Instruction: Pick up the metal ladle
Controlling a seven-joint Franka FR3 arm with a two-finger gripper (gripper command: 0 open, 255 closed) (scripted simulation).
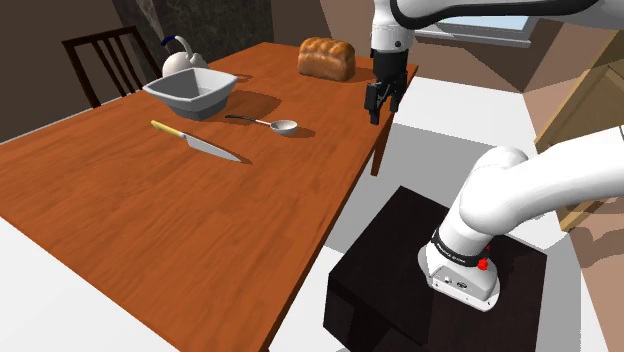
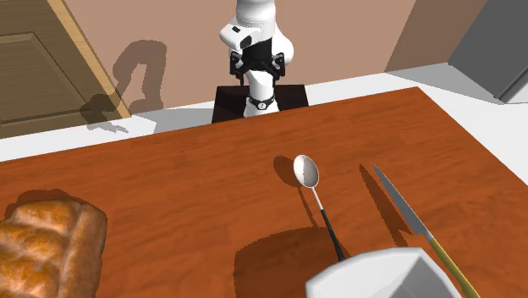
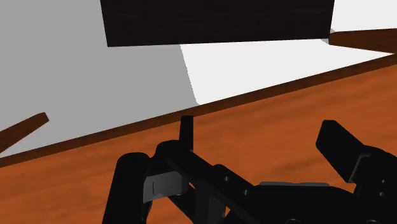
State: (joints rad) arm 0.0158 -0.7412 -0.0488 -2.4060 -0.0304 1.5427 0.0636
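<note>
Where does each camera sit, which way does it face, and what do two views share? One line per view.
Shoulder view: beside the dark stand, facing across the table toward the ladle; arm and gripper show.
Second exterior view: across the table, facing back at the arm and stand.
Wrist view: on the gripper, facing the table edge; open fingers show.
Shared: both exterior views show ladle, knife and loaf.
</note>
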